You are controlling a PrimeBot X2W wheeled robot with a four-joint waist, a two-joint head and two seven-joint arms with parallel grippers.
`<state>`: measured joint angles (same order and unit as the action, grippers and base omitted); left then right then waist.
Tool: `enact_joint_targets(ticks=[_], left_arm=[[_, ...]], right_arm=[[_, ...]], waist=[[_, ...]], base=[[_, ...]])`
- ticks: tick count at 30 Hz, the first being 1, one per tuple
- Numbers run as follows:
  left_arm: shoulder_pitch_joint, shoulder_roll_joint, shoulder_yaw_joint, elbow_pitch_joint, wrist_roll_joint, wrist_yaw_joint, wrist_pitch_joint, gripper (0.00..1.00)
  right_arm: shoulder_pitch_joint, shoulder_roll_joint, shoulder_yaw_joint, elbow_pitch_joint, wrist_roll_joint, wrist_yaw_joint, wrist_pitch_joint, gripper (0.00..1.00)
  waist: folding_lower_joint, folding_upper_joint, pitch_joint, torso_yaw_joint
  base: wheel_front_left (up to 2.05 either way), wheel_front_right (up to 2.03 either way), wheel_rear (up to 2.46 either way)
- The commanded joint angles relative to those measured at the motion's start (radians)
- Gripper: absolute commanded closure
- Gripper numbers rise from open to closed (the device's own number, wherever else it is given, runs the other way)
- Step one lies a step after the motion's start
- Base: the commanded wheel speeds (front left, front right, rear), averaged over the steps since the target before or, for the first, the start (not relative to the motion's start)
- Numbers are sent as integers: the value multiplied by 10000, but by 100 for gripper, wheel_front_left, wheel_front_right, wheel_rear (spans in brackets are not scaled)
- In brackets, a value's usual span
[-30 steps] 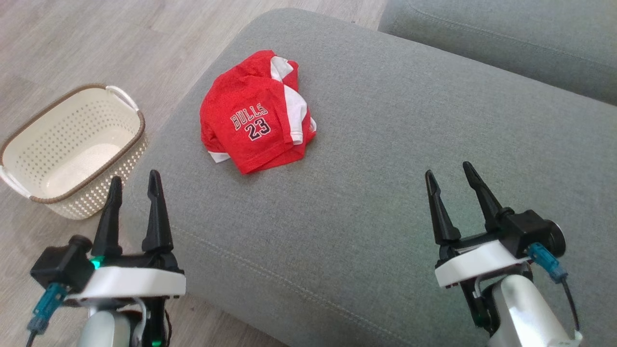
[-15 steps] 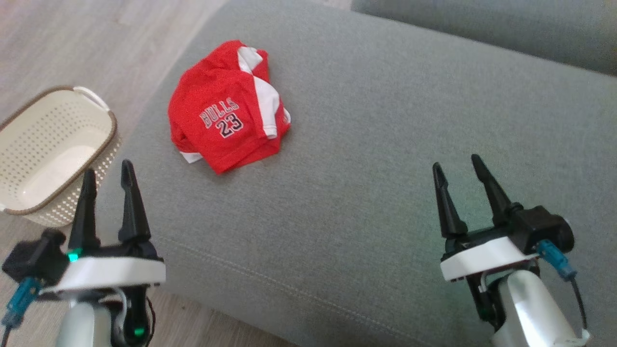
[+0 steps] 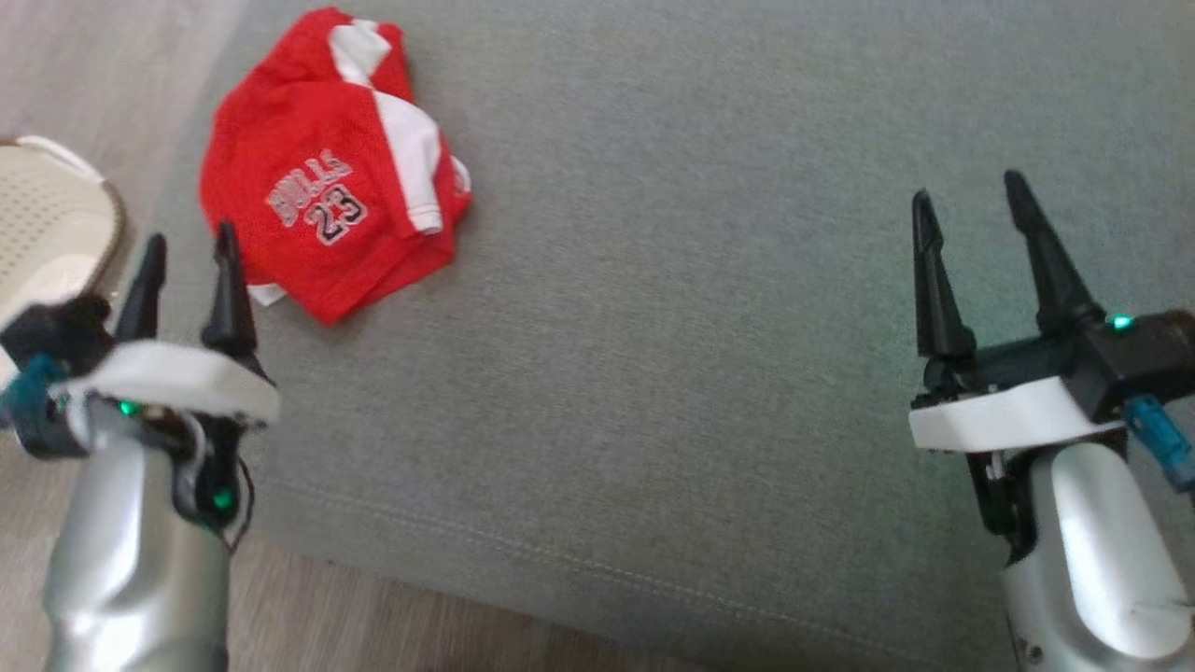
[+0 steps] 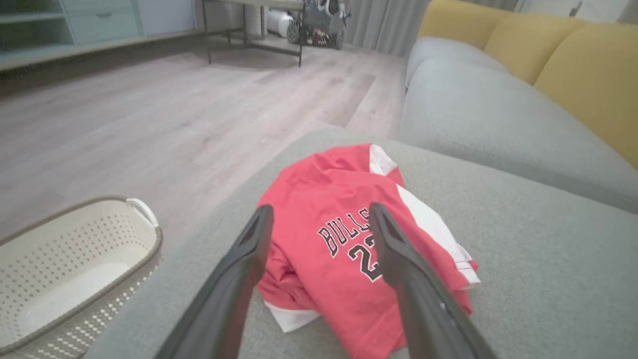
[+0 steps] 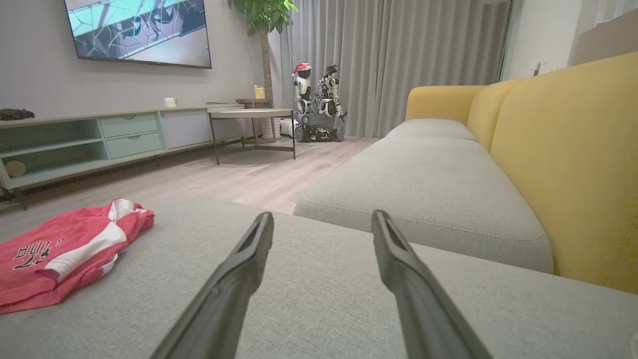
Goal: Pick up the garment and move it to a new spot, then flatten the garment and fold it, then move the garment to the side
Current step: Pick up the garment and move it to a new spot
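A crumpled red and white jersey printed "BULLS 23" lies near the left edge of the grey ottoman cushion. My left gripper is open and hovers just short of the jersey's near left edge, fingers pointing at it. In the left wrist view the jersey sits straight ahead between and beyond my fingers. My right gripper is open over bare cushion far to the right, holding nothing. In the right wrist view the jersey lies at the far left.
A cream perforated basket stands on the wooden floor left of the ottoman, also seen as the basket in the left wrist view. A grey and yellow sofa runs behind the ottoman. A TV unit and a side table stand across the room.
The head camera has dipped and swung right, so the jersey and basket slid left and up in view. Both grippers reach further forward; the left now sits close to the jersey.
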<state>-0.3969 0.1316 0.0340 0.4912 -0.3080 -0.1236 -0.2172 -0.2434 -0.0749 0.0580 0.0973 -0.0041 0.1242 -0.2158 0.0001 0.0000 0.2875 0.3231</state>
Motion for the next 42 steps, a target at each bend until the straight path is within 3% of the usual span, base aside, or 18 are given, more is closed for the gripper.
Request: enact_joint_targets(ticks=[1, 10, 17, 18, 19, 20, 23, 30, 36, 42], left_arm=[[-575, 422, 277, -76, -190, -23, 75, 0], [-2551, 1139, -156, 2937, -647, -62, 1046, 0], [-3362, 1247, -624, 4536, -663, -67, 1110, 0], [-3410, 1213, -747, 4669, -748, -68, 1141, 20], [-3444, 1188, -889, 4769, -857, -68, 1176, 68], [-3463, 1174, -1034, 4845, -989, -68, 1213, 100], [-3502, 1207, -1401, 4958, -1400, -69, 1192, 100], [-3644, 1442, -1751, 4235, -2324, -70, 19, 100], [-3581, 1548, -2069, 2487, -3102, -70, -280, 100], [-3495, 1351, -2156, -399, -3907, 49, 141, 100]], right_arm=[[-335, -23, 244, -462, -77, 65, 66, 0], [-399, -86, 398, -1542, -233, 65, 640, 0], [-369, -61, 390, -1651, -267, 65, 667, 0], [-370, -53, 390, -1634, -267, 65, 660, 0], [-371, -44, 390, -1616, -268, 65, 650, 0], [-371, -34, 385, -1597, -267, 65, 642, 0], [-354, -7, 346, -1531, -260, 65, 607, 0], [-343, 104, 375, -1149, -88, 65, 361, 0], [-253, 185, 386, -691, 123, 65, 76, 0], [-299, 237, 431, -214, 399, 65, -239, 0]], waist=[[-1, 0, 290, -293], [-1, 0, 974, -831], [-1, 0, 1185, -1002], [-1, 0, 1186, -1018], [-1, 0, 1181, -1029], [-1, 0, 1175, -1035], [-1, 0, 1112, -1014], [-1, 0, 554, -1032], [-1, 0, -40, -1212], [-1, 0, -644, -1879]], base=[[0, 0, 0], [0, 0, 0], [0, 0, 0], [0, 0, 0], [0, 0, 0], [0, 0, 0], [0, 0, 0], [0, 0, 0], [0, 0, 0], [0, 0, 0]])
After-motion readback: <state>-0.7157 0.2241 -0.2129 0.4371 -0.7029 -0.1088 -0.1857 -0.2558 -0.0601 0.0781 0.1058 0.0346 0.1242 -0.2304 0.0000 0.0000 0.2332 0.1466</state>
